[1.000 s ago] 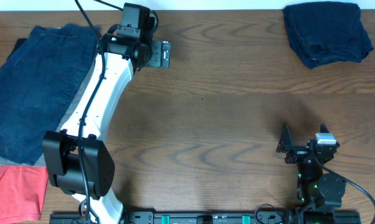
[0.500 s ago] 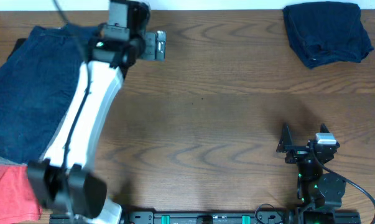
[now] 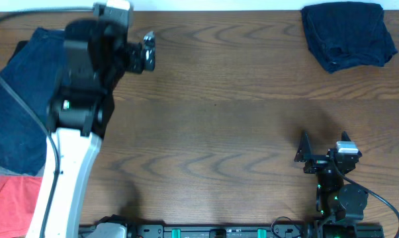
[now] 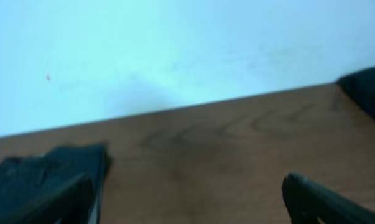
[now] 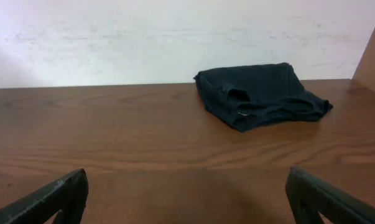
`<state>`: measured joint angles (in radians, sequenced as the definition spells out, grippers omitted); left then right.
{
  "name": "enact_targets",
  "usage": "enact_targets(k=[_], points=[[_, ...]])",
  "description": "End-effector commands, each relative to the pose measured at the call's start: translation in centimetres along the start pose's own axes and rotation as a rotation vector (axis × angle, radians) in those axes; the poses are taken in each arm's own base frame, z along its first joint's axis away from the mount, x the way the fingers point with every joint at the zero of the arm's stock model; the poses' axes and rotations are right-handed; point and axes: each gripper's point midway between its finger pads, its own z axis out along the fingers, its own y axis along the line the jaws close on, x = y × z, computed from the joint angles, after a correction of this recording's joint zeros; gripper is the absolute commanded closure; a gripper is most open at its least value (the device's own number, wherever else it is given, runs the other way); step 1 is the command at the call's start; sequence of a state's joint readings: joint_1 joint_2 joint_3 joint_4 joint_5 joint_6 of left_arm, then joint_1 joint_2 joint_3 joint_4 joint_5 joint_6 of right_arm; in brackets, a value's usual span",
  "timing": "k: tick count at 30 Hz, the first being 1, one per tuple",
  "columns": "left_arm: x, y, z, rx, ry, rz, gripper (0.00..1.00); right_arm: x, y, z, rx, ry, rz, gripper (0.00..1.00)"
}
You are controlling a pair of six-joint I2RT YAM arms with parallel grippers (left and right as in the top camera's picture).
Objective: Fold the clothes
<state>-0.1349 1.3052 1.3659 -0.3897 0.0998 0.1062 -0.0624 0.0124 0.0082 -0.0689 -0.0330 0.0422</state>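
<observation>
The dark navy shorts (image 3: pixel 348 34) lie folded in a compact bundle at the table's far right corner. They also show in the right wrist view (image 5: pixel 259 93), and as a dark edge at the right of the left wrist view (image 4: pixel 369 93). My left gripper (image 3: pixel 146 57) is open and empty, up over the far left part of the table, well away from the shorts. In the left wrist view, bare wood shows between its fingers (image 4: pixel 187 205). My right gripper (image 3: pixel 321 153) is open and empty near the front right, its fingers (image 5: pixel 187 199) pointing toward the shorts.
Lighter denim-blue shorts (image 3: pixel 20 106) are spread at the left, partly under my left arm. A coral-red garment (image 3: pixel 10 205) lies at the front left corner. A white wall runs behind the table's far edge (image 5: pixel 112 86).
My left arm has swung to the left, and its gripper has shifted left along the far edge. The right arm and the navy shorts have not moved.
</observation>
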Motion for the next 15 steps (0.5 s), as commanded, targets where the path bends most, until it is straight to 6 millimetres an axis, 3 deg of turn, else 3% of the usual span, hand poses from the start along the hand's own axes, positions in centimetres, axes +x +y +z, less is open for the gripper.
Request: enact_targets(k=[1,7,15], points=[[2.3,0.6,-1.7,-0.003,-0.025,0.001,0.02,0.0,0.3,0.0,-0.011,-0.002,0.012,0.01],[7.3,1.7,-4.5,-0.047,-0.073,-0.012,0.02,0.0,0.3,0.0,-0.011,-0.002,0.012,0.01],[13.9,1.2,-8.4,-0.073,-0.218,-0.001,0.02,0.0,0.3,0.0,-0.011,-0.002,0.012,0.01]])
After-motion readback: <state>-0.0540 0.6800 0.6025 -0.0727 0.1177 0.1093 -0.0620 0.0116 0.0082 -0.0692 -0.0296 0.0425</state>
